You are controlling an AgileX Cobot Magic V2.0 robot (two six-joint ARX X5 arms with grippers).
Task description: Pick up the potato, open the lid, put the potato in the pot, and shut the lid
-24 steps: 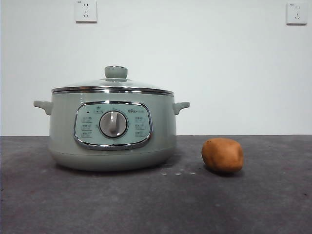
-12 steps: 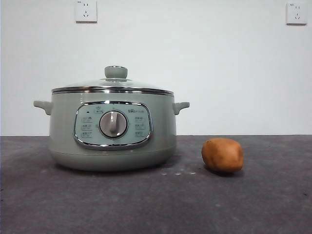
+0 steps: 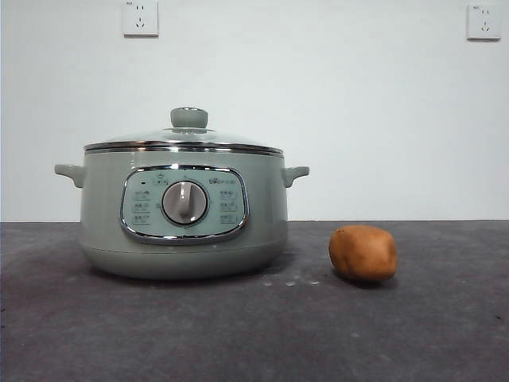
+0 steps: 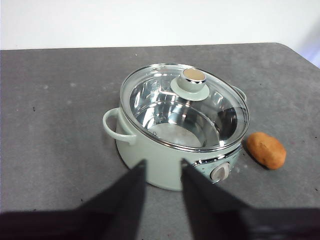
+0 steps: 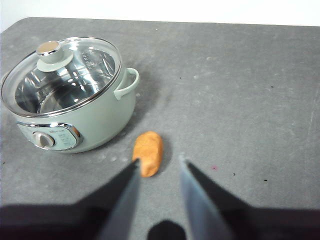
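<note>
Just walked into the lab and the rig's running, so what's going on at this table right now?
Nothing is being handled yet. The pale sage-green electric pot sits on the grey table with its domed glass lid on. The orange-brown oval potato lies beside it, apart from it. The left gripper is open, facing the pot; the right gripper is open, well above the table.

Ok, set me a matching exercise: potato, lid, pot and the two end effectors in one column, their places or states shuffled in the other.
Column one:
1. potato
2. lid
3. pot
4. left end effector and right end effector

Column two:
A. closed on the pot
B. open, holding nothing
C. on the table beside the pot, not touching it
D. standing on the table, dial facing the front camera

Pairs: 1-C, 2-A, 3-D, 4-B
</note>
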